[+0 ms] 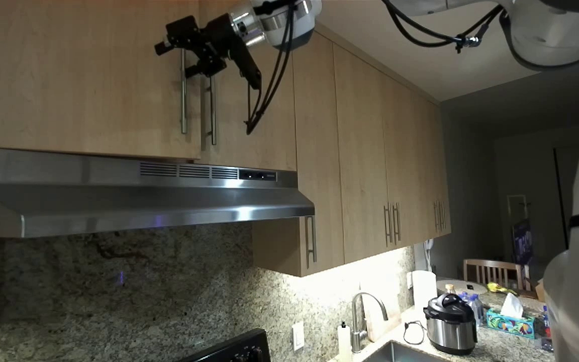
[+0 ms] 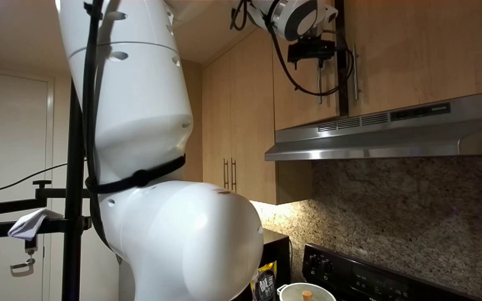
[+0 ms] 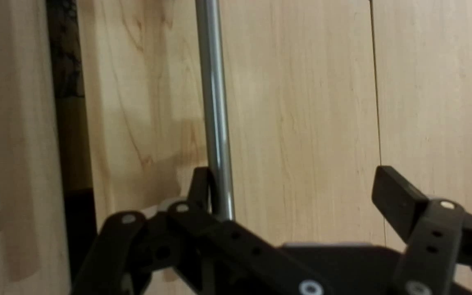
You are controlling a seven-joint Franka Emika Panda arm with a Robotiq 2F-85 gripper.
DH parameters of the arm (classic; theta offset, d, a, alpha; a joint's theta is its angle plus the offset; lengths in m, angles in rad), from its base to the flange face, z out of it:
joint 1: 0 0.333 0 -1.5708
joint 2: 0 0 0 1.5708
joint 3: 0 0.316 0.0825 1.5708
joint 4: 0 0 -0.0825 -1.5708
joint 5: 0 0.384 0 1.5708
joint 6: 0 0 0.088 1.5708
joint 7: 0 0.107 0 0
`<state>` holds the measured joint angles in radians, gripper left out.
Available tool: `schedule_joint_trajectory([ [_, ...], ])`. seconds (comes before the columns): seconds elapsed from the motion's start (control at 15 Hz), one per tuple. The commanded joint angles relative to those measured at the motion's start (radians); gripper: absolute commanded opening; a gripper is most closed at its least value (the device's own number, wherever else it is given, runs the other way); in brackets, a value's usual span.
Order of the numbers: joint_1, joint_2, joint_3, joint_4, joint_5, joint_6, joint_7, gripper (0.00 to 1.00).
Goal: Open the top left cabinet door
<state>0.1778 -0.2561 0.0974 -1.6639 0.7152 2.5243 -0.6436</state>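
The gripper is being held with its fingers spread apart, nothing being clamped. The silver bar handle is being closely flanked by one finger, on its side toward a dark gap; whether it is being touched cannot be told. The second finger is being held well apart from the handle, over the top left cabinet door. Should a pull be tried at this spread, the handle is likely to be slipped off, being guarded on one side only; by too deep a reach, the door may be scraped. That door is being viewed above the range hood in both exterior views, apparently ajar, as its handle edge is being bordered by the gap. In an exterior view, a hanging cable is being seen across that handle's lower end and just beside the neighbouring handle; a snag may be caused while the door is being swung.
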Motion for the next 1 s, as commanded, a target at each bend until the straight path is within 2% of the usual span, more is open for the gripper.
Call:
schedule_joint_trajectory([
  [0.0,0.048,-0.064,0.015,-0.014,-0.032,-0.015,0.059,1.00],
  [0.4,0.102,-0.093,-0.018,-0.006,0.045,-0.124,0.029,1.00],
  [0.6,0.109,-0.115,-0.022,-0.007,0.033,-0.180,0.032,1.00],
  [0.93,0.096,-0.133,0.013,-0.015,-0.038,-0.219,0.082,1.00],
])
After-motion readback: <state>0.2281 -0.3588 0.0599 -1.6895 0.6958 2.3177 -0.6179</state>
